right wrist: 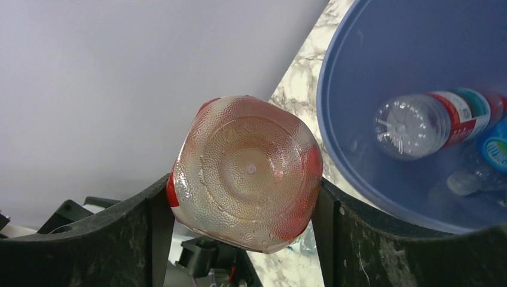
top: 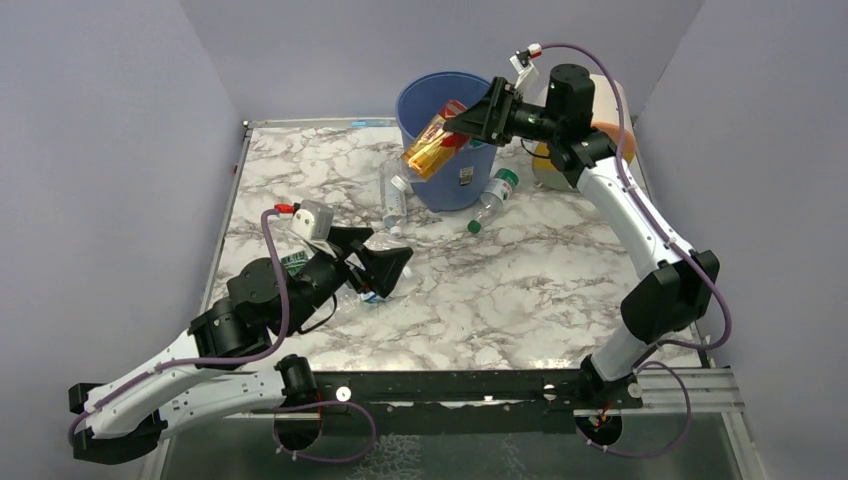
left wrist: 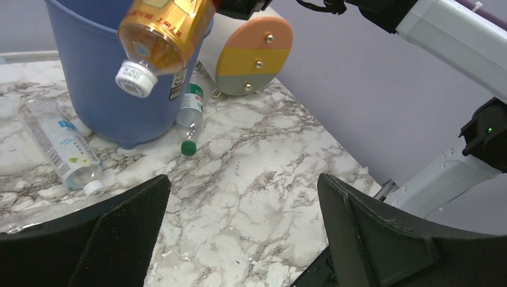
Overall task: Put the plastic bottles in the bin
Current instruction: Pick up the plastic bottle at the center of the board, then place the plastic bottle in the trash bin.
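Marbled tabletop (top: 500, 290) is topped by a blue bin (top: 415, 100). An amber bottle (top: 432, 148) is clamped by the right gripper (top: 472, 120) beside its near rim; the left gripper (top: 385, 268) is spread apart.

The top view looks down from high at the near edge over the whole table (top: 480, 290). The left wrist view sits low, facing the bin (left wrist: 95, 78) ahead of the left gripper (left wrist: 244, 179); the right, seemingly tilted down, sits close behind the bottle (right wrist: 248, 173). All share both.

Visible are one round blue plastic bin (left wrist: 89, 72), one cream banded drum (left wrist: 254, 54), one amber plastic bottle (top: 435, 148) and at least four clear plastic bottles (top: 394, 200).
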You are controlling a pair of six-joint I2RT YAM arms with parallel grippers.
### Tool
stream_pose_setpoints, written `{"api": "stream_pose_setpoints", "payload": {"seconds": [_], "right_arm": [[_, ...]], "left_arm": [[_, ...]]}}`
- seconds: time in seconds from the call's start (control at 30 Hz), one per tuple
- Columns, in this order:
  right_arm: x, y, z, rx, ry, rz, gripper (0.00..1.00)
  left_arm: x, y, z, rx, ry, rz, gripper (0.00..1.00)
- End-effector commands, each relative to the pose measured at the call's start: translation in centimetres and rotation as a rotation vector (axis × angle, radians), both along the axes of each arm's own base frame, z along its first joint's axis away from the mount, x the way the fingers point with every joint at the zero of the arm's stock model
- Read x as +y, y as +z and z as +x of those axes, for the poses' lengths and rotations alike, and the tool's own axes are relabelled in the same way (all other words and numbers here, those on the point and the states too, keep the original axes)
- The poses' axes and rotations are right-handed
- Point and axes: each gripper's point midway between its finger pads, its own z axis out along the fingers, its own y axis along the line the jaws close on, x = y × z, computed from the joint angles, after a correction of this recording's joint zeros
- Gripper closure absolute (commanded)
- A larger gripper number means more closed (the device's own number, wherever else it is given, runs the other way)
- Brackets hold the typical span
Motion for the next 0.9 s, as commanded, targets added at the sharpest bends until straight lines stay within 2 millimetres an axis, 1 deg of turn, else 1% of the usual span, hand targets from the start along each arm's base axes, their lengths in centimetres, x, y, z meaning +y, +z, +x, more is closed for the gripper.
{"api": "stream_pose_setpoints", "payload": {"seconds": [0.0, 0.1, 0.17, 0.27, 0.4, 0.5, 0.6, 0.7, 0.87], "right_arm": [[-0.4, 1.0, 2.6, -0.053, -0.037, -0.002, 0.38], [-1.3, 2.2, 4.1, -0.084, -0.074, 0.028, 0.38], [-2.3, 2.8, 5.2, -0.1, -0.108, 0.046, 0.38], [-4.3, 3.5, 7.1, -0.128, -0.179, 0.056, 0.38], [-7.1, 4.4, 9.2, -0.168, -0.271, 0.064, 0.38], [-8.6, 4.6, 10.6, -0.199, -0.35, 0.033, 0.38], [-9.8, 4.3, 11.9, -0.23, -0.427, -0.039, 0.38], [-11.0, 3.4, 13.0, -0.254, -0.494, -0.109, 0.38], [-11.9, 1.6, 13.7, -0.253, -0.534, -0.185, 0.38]], "left_arm": [[0.9, -1.1, 0.1, 0.018, 0.03, 0.007, 0.01], [1.0, -1.4, 0.1, 0.022, 0.032, 0.007, 0.01], [0.9, -1.5, 0.0, 0.027, 0.028, 0.008, 0.01], [0.4, -1.7, -0.1, 0.034, 0.009, 0.01, 0.01], [-0.1, -2.2, -0.3, 0.049, -0.01, 0.018, 0.01], [-0.5, -2.5, -0.3, 0.06, -0.018, 0.018, 0.01], [-1.1, -2.8, -0.3, 0.068, -0.034, 0.027, 0.01], [-1.7, -3.3, -0.2, 0.078, -0.041, 0.042, 0.01], [-2.6, -3.8, 0.0, 0.086, -0.052, 0.057, 0.01]]}}
